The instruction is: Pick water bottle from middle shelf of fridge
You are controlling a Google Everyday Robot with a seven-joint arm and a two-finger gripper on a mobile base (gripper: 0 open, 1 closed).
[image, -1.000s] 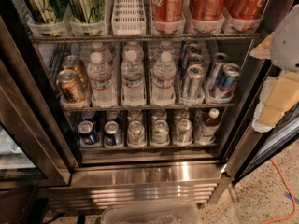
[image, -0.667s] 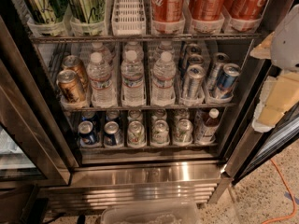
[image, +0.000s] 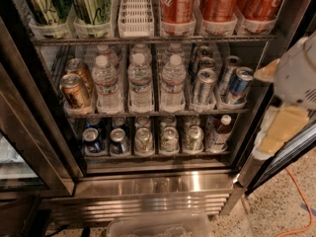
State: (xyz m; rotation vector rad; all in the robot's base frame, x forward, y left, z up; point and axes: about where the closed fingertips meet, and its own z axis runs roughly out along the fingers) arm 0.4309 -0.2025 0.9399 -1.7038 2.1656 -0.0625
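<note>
In the fridge, the middle shelf carries bronze cans left, the water bottle among clear bottles centre, and silver-blue cans right. The pincer hangs near right, inside the frame; it is fully open.

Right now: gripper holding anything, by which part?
Nothing visible. The gripper hangs at the right edge of the fridge, clear of the water bottle standing on the middle shelf.

The gripper, at the right edge, is rounded white with pale-yellow parts.
</note>
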